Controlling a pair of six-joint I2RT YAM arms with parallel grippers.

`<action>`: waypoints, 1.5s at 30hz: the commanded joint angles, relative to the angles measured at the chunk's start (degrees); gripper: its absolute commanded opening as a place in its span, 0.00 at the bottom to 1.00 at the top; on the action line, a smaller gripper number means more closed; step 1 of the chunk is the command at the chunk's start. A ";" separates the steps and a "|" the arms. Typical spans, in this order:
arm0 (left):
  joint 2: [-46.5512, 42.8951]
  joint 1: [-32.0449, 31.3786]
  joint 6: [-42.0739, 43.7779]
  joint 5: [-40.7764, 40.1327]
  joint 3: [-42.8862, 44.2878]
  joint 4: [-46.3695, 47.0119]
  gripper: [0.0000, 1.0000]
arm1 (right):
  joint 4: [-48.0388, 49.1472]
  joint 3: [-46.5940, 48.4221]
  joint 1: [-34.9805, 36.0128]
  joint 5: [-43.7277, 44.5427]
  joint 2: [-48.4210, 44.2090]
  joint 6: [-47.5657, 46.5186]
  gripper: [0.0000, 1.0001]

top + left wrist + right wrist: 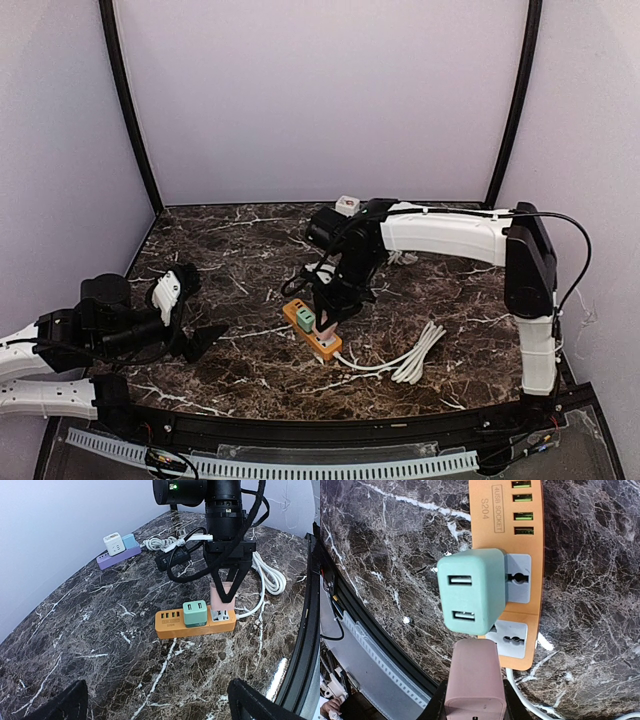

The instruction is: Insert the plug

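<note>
Clamped on the pink boxy plug (215, 594), my right tool (226, 596) hangs over the empty socket (509, 639) of the orange power strip (172, 622); pushing in remains.

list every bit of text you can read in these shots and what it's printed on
"4USB SOCKET": boxed label on the orange power strip, beside its USB ports.
"S204": on the same strip, next to that box.
The same print in the left wrist view is too small to read.
No readable marks on the green adapter or the pink plug.
</note>
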 commanded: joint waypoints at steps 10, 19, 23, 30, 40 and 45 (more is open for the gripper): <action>-0.89 0.17 -0.21 -0.69 -1.21 -0.39 0.99 | 0.59 -0.77 0.26 1.00 2.80 -1.95 0.00; -0.89 0.18 -0.14 -0.85 -1.25 -0.35 0.99 | -0.05 -0.59 0.22 2.28 4.39 -2.86 0.00; -0.89 0.20 -0.16 -0.96 -1.23 -0.42 0.99 | -0.63 -0.44 0.22 3.33 4.80 -2.86 0.00; -0.80 0.21 -0.16 -1.25 -1.39 -0.32 0.99 | -1.37 0.53 0.24 7.78 4.85 -2.28 0.00; -0.64 0.22 -0.25 -1.33 -1.36 -0.35 0.99 | -2.42 2.83 0.63 8.84 6.06 -2.03 0.00; -0.71 0.20 -0.13 -1.64 -1.43 -0.21 0.99 | -4.95 4.34 1.82 12.41 7.03 0.22 0.00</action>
